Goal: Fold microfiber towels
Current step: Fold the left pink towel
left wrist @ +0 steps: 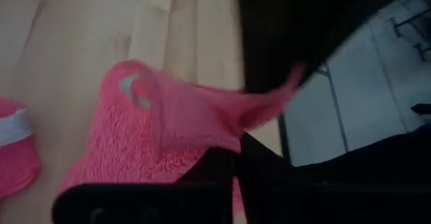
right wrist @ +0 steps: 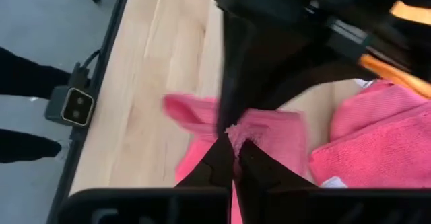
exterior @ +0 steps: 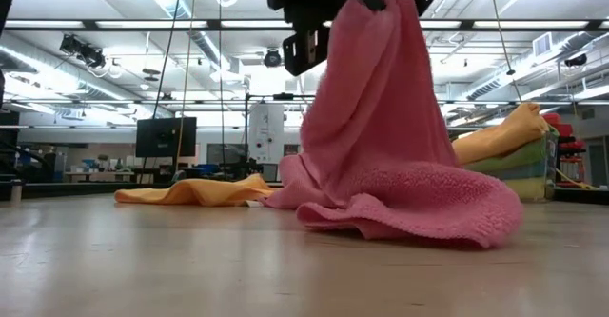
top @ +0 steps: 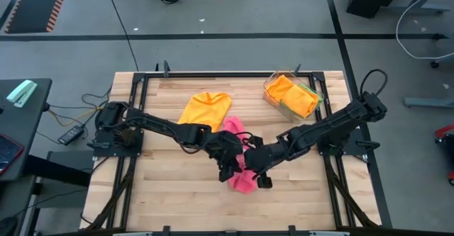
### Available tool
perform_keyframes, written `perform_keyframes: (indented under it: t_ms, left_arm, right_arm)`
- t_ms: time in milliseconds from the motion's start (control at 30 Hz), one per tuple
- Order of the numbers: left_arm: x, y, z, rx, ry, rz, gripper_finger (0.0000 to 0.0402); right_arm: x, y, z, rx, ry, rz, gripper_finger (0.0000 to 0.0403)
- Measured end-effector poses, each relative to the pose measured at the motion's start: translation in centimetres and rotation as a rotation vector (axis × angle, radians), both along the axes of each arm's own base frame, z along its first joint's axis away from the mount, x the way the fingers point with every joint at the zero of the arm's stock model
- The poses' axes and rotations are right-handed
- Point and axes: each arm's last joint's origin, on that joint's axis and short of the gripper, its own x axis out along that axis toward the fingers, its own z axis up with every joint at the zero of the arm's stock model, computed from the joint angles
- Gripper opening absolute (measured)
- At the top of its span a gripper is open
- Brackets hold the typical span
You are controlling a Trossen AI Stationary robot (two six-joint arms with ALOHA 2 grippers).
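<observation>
The pink towel [top: 242,171] serves as the landmark: it sits near the middle of the wooden table [top: 163,193], partly hoisted and partly trailing on the boards. Both arms meet right above it. The left gripper [top: 228,166] has its fingers pressed together on a thin edge of the pink cloth, and the right gripper [top: 261,172], just beside it, pinches another bit of the same edge between closed fingers. Holding it by two close points along one edge probably serves to lift the cloth so it hangs straight and can be spread flat before a fold.

From table height, the towel drapes in a tall, soft curtain from the fingers, then pools in a thick, rounded roll on the boards. Its surface is a fuzzy, looped pile, matte and limp, with no stiffness; a small white tag shows on it in the left wrist view.

Behind the pink towel, an orange towel [top: 205,109] lies crumpled and low on the table. Farther off on the right arm's side, a clear tray [top: 272,93] holds stacked orange and green cloths.
</observation>
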Motion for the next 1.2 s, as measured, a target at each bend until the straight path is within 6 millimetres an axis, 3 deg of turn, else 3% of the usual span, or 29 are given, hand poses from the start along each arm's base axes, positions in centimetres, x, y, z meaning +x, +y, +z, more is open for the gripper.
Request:
perform_keyframes:
  t_ms: [200,500,667,900,1200]
  left_arm:
    - [-0.1,-0.2,0.4,-0.035,-0.011,-0.053,0.0009]
    - [-0.6,-0.6,1.2,-0.055,-0.045,-0.151,0.0006]
    - [-0.8,-1.6,1.2,-0.035,-0.074,-0.24,0.0013]
    - [-1.1,-2.4,1.4,0.001,-0.112,-0.296,0.0006]
    - [-1.6,-2.9,1.2,0.027,-0.094,-0.333,0.0009]
  right_arm:
    - [0.1,-0.8,-0.2,-0.022,0.018,-0.014,0.0042]
    - [0.3,-1.0,-0.1,0.092,0.044,-0.026,0.0175]
    - [0.9,-2.0,0.2,0.163,0.029,0.002,0.0227]
    - [1.4,-2.9,0.4,0.212,0.01,0.058,0.0245]
    - [3.2,-2.1,-1.1,0.259,-0.019,0.113,0.0237]
